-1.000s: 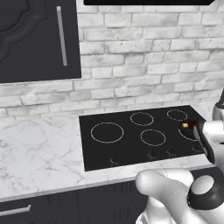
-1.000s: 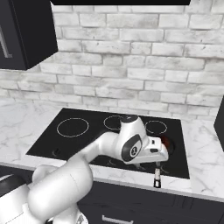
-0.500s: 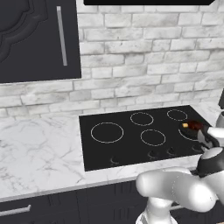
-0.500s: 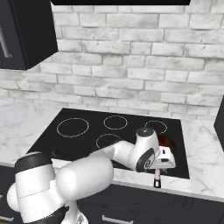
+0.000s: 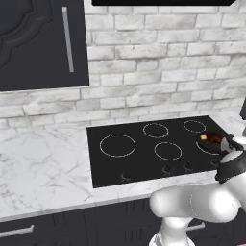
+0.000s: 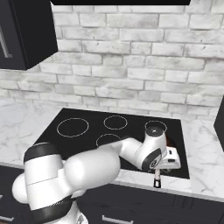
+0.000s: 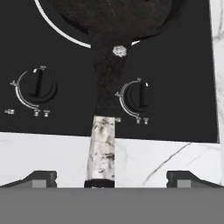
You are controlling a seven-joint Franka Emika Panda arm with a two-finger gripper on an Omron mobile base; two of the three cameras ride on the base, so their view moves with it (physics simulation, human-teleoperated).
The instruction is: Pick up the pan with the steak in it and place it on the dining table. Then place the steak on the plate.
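Round black mottled pan, top cut off, thin handle between the spread pincer tips over marble desk.

The white arm folds low and reaches forward to the right, its wrist bent downward. The gripper points straight down, its two dark fingertips spread wide apart, one on each side, with nothing touching either of them.
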